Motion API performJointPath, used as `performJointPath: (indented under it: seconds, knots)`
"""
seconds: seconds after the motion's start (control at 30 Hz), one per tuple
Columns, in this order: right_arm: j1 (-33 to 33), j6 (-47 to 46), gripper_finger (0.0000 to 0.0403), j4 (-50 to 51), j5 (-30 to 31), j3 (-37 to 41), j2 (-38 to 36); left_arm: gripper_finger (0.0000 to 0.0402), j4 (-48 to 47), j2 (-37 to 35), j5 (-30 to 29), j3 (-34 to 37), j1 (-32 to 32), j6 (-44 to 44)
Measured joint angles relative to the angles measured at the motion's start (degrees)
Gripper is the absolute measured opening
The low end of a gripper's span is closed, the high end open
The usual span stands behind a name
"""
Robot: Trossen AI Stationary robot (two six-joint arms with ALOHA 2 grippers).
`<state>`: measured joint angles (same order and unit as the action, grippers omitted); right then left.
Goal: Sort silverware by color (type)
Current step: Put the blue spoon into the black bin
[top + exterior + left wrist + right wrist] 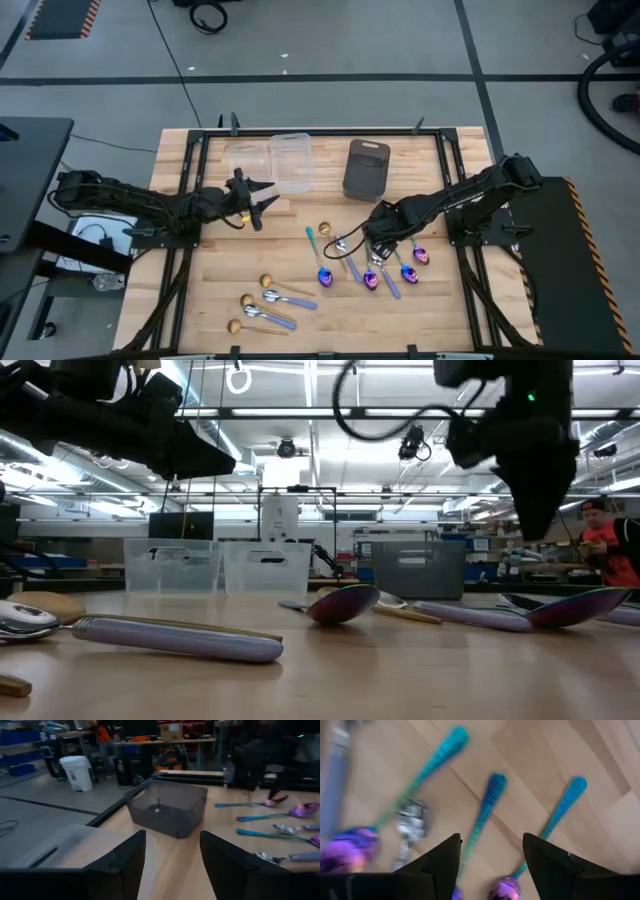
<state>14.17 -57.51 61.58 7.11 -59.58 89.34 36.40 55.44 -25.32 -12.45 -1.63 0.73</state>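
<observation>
Several small spoons lie flat on the wooden table. The iridescent blue-purple ones with teal handles (324, 262) (489, 802) are grouped right of centre. Gold ones (268, 283) and silver ones with lavender handles (285, 298) lie toward the near edge. My right gripper (372, 245) (492, 855) is open and hovers over the teal-handled group; one teal handle shows between its fingers. It is clear of the table in the low view (535, 510). My left gripper (258, 200) (172, 855) is open, raised beside the clear bins and empty.
Two clear plastic bins (248, 160) (292, 162) and a dark grey bin (366, 168) (167, 807) stand along the table's far edge. A gold spoon (325, 232) lies near the centre. Bare wood lies between the bins and the spoons. A person (605, 545) shows in the room behind.
</observation>
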Motion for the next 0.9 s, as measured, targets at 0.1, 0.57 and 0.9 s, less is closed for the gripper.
performJointPath:
  seconds: [0.1,0.57,0.9]
  knots:
    - [-0.79,-1.46,0.0222,-0.01,-2.14,3.69,0.0,0.0194,-0.11,0.0,1.54,0.0,-0.11,0.02]
    - [-4.33,-6.93,0.0186,-7.42,-8.18,16.6,-8.03,0.0194,-0.11,0.0,2.53,0.0,-0.2,-0.04]
    - [-4.95,-7.45,0.0161,-7.79,-8.67,18.61,-3.49,0.0194,-0.04,0.0,2.53,0.0,-0.2,-0.04]
